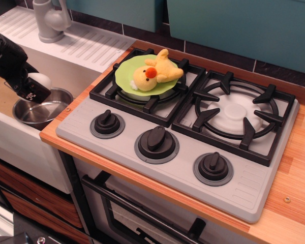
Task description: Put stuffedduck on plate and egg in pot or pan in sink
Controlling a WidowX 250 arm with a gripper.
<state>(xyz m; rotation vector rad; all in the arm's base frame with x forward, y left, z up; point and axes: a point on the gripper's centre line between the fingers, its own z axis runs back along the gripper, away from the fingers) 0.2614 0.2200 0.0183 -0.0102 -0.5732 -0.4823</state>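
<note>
The yellow stuffedduck point(155, 72) lies on the lime-green plate point(127, 71), which rests on the stove's back left burner. The shiny steel pot point(43, 111) stands in the white sink point(66, 66) at the left, and its inside looks empty. My black gripper point(33, 87) is just above the pot's far left rim. It is shut on the white egg point(40, 80), which shows at its right side, held clear of the pot.
The grey faucet point(50, 20) and ribbed drainboard point(91, 43) lie behind the sink. The stove's black grates point(239, 114) and three knobs point(156, 140) fill the middle. A wooden counter edge point(56, 140) runs between the sink and the stove.
</note>
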